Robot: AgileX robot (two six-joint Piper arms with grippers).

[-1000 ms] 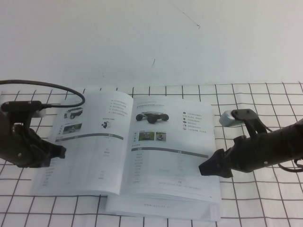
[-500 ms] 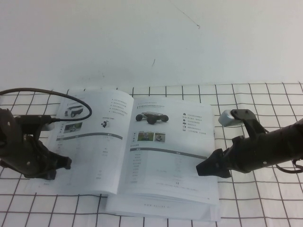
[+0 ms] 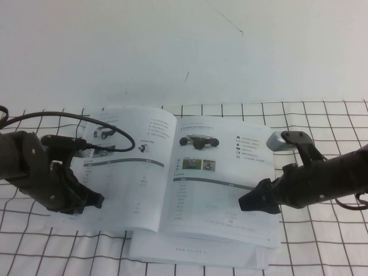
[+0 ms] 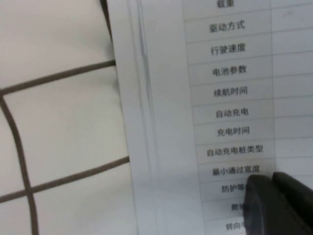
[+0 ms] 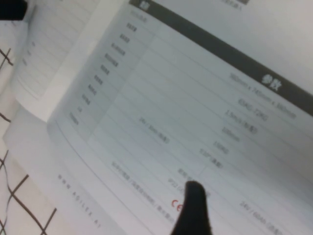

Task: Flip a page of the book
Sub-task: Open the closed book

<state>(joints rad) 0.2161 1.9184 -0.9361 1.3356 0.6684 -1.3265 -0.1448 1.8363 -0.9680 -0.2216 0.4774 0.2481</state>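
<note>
- The book [image 3: 172, 190] lies open on the gridded surface [image 3: 322, 241].
- The right gripper [image 3: 253, 202], apparently clenched, presses the page [image 3: 221, 184] near its right edge.
- The left gripper [image 3: 92, 201], clenched, rests on the left leaf.
- The page looks thin, limp and tearable; take it at the near-right corner.

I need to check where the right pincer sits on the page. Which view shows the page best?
The high view: the whole page with the right pincer at its outer edge. Right wrist shows only its table; left wrist shows the facing side.
</note>
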